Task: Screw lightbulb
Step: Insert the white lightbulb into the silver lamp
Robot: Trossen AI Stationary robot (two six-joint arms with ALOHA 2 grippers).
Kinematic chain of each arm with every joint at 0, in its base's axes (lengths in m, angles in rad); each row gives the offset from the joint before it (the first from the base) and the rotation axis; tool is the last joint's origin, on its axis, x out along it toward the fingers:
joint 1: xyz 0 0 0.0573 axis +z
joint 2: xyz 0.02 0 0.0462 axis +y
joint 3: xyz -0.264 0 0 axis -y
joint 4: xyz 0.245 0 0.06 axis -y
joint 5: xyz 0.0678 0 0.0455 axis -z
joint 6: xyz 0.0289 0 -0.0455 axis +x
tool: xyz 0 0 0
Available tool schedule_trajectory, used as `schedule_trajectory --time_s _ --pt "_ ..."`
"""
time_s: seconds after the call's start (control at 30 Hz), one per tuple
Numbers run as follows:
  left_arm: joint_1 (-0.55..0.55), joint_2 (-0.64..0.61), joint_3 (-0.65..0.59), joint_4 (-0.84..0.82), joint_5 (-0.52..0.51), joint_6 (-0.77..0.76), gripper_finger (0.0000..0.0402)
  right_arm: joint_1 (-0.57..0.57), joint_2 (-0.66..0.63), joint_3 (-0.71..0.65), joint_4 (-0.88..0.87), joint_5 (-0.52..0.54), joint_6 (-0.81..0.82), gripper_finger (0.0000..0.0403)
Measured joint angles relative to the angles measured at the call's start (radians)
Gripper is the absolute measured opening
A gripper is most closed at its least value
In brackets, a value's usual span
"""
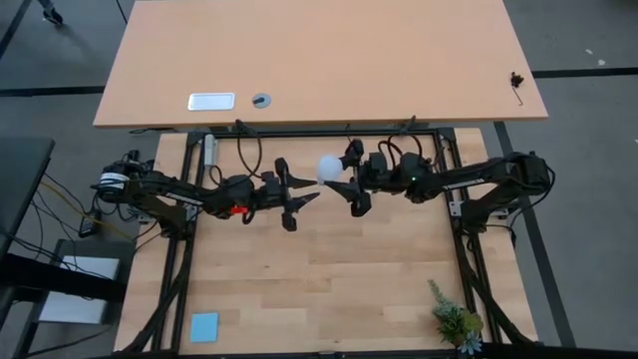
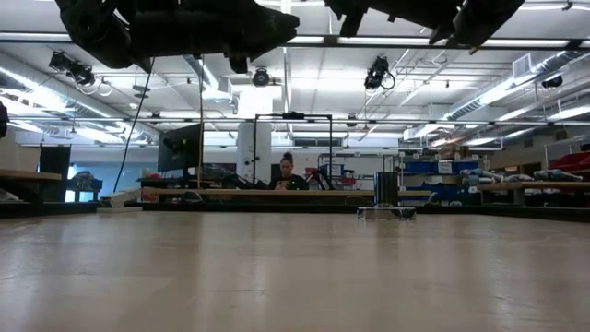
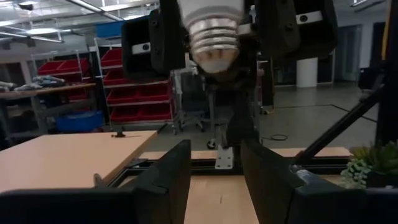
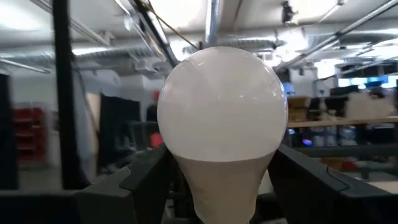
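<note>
The white pear-shaped lightbulb (image 1: 330, 168) is held in the air over the middle of the table's far half, globe up. Its grey screw base (image 3: 214, 34) points down. My right gripper (image 1: 345, 178) comes in from the table's right and is shut on the bulb. In the right wrist view the globe (image 4: 221, 106) fills the middle. My left gripper (image 1: 306, 195) is open and empty, just left of the bulb and lower. Its fingers (image 3: 168, 180) point toward the bulb's base from below. My right gripper pinches the bulb's white neck (image 4: 221, 180) between its two fingers, below the globe and above the screw base. The fingers (image 3: 155, 46) come level from the table's right, one on each side. The bulb stands upright, lifted clear of the table.
A second, longer table (image 1: 399, 60) stands beyond the far edge with a white rectangle (image 1: 211, 101) and a small round grey disc (image 1: 261, 100) on it. A blue square (image 1: 204, 326) lies near left, and a small plant (image 1: 457, 324) stands near right. A person sits far off in the room (image 2: 287, 171).
</note>
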Motion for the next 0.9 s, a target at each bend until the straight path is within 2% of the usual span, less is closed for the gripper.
schedule_trajectory --time_s 0.17,0.47,0.67,0.9 --pt "0.000 0.000 0.000 -0.025 -0.046 0.005 0.0149 -0.022 -0.084 0.000 -0.198 0.064 -0.081 0.0258" --pt "0.000 0.000 0.000 -0.050 -0.054 0.007 0.0149 -0.065 -0.228 0.000 -0.575 0.188 -0.158 0.0258" --pt "0.000 0.000 0.000 -0.061 -0.073 0.014 0.0148 -0.082 -0.285 -0.018 -0.690 0.249 -0.194 0.0251" --pt "0.000 0.000 0.000 -0.061 -0.074 0.026 0.0148 -0.126 -0.348 -0.182 -0.638 0.258 -0.154 0.0240"
